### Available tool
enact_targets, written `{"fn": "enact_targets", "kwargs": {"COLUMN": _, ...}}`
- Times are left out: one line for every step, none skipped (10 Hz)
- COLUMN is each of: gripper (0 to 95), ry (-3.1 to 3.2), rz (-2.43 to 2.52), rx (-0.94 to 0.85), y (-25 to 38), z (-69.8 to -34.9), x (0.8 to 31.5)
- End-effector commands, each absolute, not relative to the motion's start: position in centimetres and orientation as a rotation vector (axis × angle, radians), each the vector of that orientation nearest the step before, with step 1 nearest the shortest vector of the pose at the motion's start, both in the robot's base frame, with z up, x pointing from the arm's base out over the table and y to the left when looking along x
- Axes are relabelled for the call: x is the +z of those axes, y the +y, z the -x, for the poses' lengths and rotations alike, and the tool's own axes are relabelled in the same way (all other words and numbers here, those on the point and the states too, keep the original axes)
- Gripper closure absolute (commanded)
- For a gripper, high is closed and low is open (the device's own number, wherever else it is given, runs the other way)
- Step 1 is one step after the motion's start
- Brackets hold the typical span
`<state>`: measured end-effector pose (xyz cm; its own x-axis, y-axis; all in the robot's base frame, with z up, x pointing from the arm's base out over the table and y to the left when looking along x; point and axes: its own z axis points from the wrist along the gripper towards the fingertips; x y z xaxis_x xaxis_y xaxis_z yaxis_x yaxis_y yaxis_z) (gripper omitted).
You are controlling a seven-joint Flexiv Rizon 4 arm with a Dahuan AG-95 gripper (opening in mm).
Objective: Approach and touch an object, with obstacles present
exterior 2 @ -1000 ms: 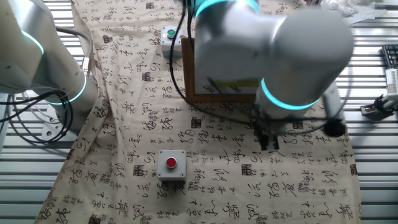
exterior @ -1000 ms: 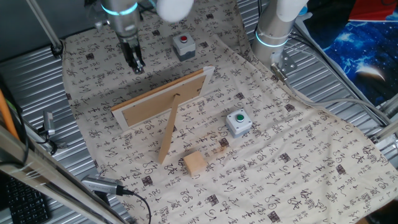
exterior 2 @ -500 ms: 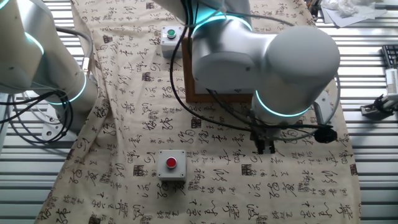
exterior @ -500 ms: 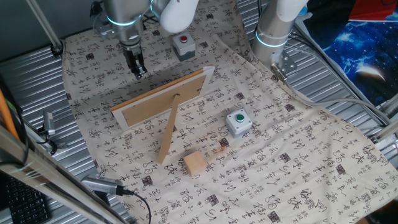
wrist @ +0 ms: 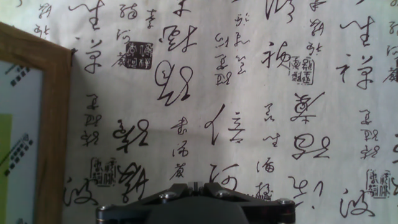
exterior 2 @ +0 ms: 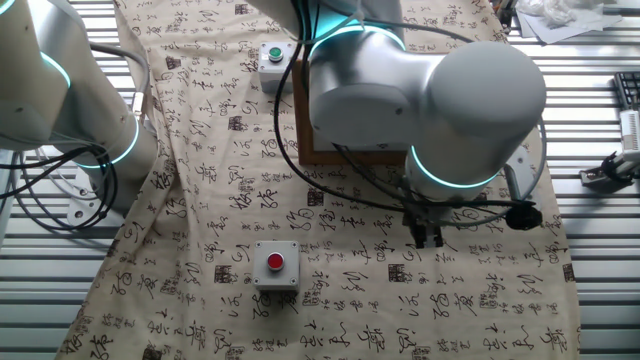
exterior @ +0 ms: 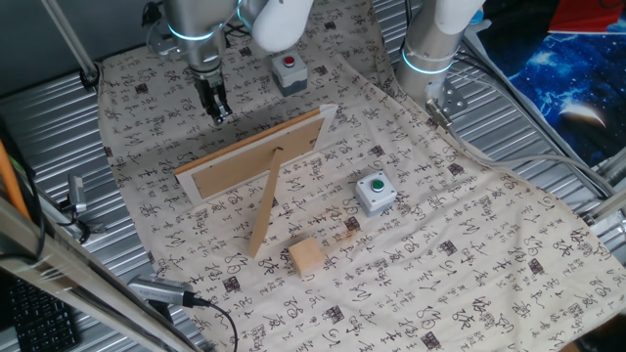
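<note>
The small tan wooden cube (exterior: 306, 256) sits on the patterned cloth near the front, by the foot of the prop leg. The light-wood picture frame (exterior: 252, 154) stands tilted in the middle, with its long prop leg (exterior: 265, 213) running toward the front. It also shows in the other fixed view (exterior 2: 345, 155) and at the left edge of the hand view (wrist: 31, 124). My gripper (exterior: 219, 110) hangs just above the cloth behind the frame, far from the cube, fingers together and empty. It also shows in the other fixed view (exterior 2: 428, 238) and in the hand view (wrist: 195, 186).
A grey box with a red button (exterior: 288, 70) stands behind the frame, right of the gripper. A grey box with a green button (exterior: 375, 192) stands right of the frame. A second arm's base (exterior: 430, 59) is at the back right. Ribbed metal surrounds the cloth.
One second ago the gripper stood slightly higher; it came down a little and the arm's upper links swung. Nothing has moved in the last half second.
</note>
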<state>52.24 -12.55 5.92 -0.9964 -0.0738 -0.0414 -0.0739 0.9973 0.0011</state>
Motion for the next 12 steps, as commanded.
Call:
{"fn": "enact_targets", "kwargs": {"gripper": 95.0, "ry": 3.095, "rz": 0.123, "rx": 0.006, "y": -12.53, "z": -52.18, "x": 5.99}}
{"fn": "enact_targets", "kwargs": {"gripper": 95.0, "ry": 3.094, "rz": 0.127, "rx": 0.006, "y": -12.53, "z": -52.18, "x": 5.99}}
{"fn": "enact_targets", "kwargs": {"gripper": 95.0, "ry": 3.092, "rz": 0.134, "rx": 0.006, "y": -12.54, "z": -52.19, "x": 5.96}}
{"fn": "enact_targets", "kwargs": {"gripper": 95.0, "ry": 3.090, "rz": 0.140, "rx": 0.007, "y": -12.54, "z": -52.19, "x": 5.95}}
{"fn": "enact_targets", "kwargs": {"gripper": 95.0, "ry": 3.087, "rz": 0.147, "rx": 0.009, "y": -12.55, "z": -52.19, "x": 5.94}}
{"fn": "enact_targets", "kwargs": {"gripper": 95.0, "ry": 3.085, "rz": 0.151, "rx": 0.019, "y": -12.55, "z": -52.19, "x": 5.94}}
{"fn": "enact_targets", "kwargs": {"gripper": 95.0, "ry": 3.085, "rz": 0.155, "rx": 0.026, "y": -12.56, "z": -52.18, "x": 5.94}}
{"fn": "enact_targets", "kwargs": {"gripper": 95.0, "ry": 3.085, "rz": 0.159, "rx": 0.032, "y": -12.57, "z": -52.19, "x": 5.92}}
{"fn": "enact_targets", "kwargs": {"gripper": 95.0, "ry": 3.087, "rz": 0.164, "rx": 0.033, "y": -12.57, "z": -52.19, "x": 5.91}}
{"fn": "enact_targets", "kwargs": {"gripper": 95.0, "ry": 3.087, "rz": 0.168, "rx": 0.033, "y": -12.58, "z": -52.19, "x": 5.89}}
{"fn": "enact_targets", "kwargs": {"gripper": 95.0, "ry": 3.087, "rz": 0.171, "rx": 0.034, "y": -12.59, "z": -52.21, "x": 5.84}}
{"fn": "enact_targets", "kwargs": {"gripper": 95.0, "ry": 3.086, "rz": 0.173, "rx": 0.035, "y": -12.61, "z": -52.22, "x": 5.80}}
